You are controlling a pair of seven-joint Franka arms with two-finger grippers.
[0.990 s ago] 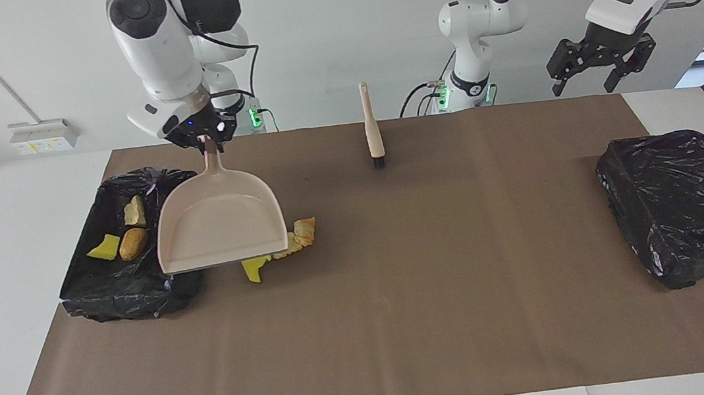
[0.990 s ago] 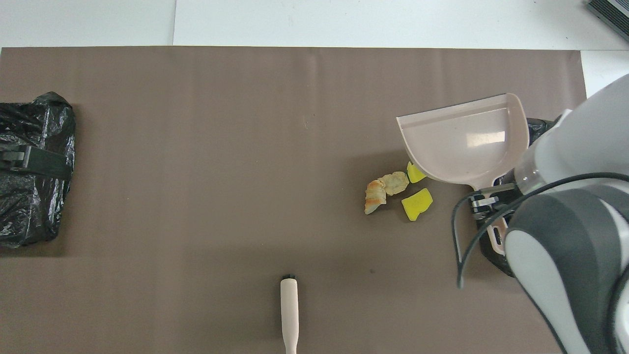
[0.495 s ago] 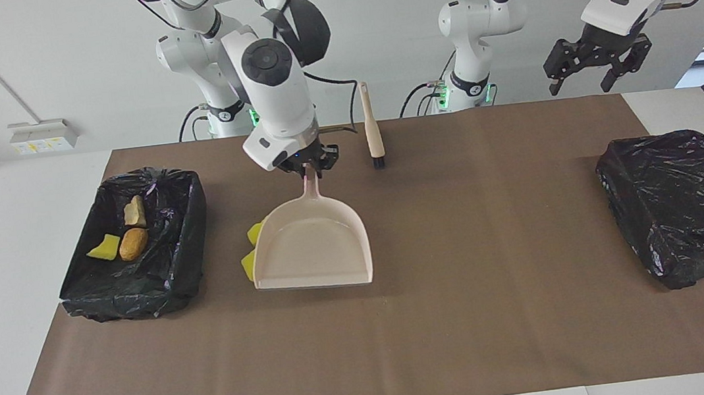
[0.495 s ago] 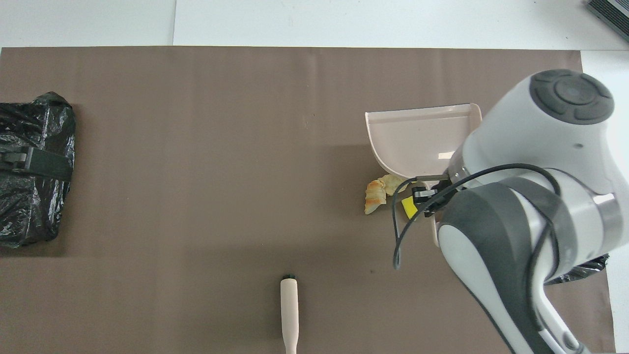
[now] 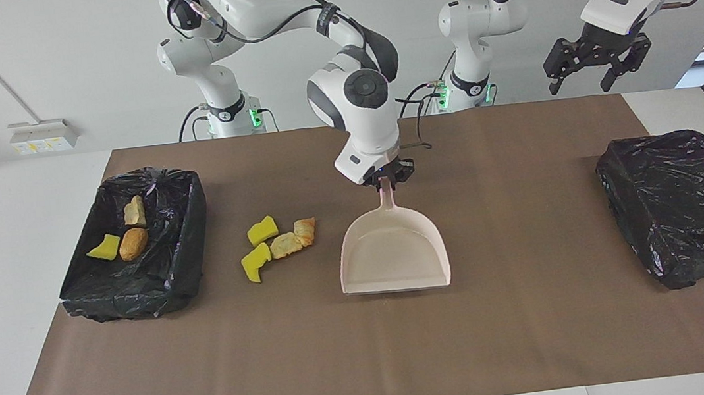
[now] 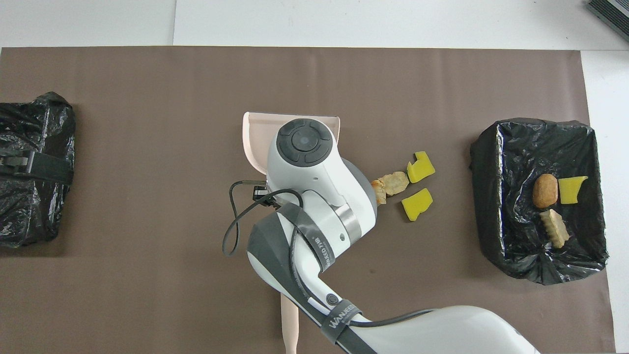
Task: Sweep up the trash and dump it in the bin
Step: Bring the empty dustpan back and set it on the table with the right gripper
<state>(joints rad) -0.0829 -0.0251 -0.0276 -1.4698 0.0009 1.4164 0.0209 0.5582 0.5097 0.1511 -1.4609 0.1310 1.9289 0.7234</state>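
Right tool [image 5: 386,182] clenched on dustpan [image 5: 393,254] handle mid-tabletop, four trash scraps [image 5: 277,246] beside it, three in the bin [image 5: 187,243]; left tool [image 5: 595,64] released, waiting raised.

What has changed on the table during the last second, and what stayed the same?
The right end effector, shut on the beige plastic dustpan by its handle, carried it from the black-lined bin toward the table's middle, past four scraps on the brown mat. Three scraps stayed in the bin; the open left end effector stayed raised.
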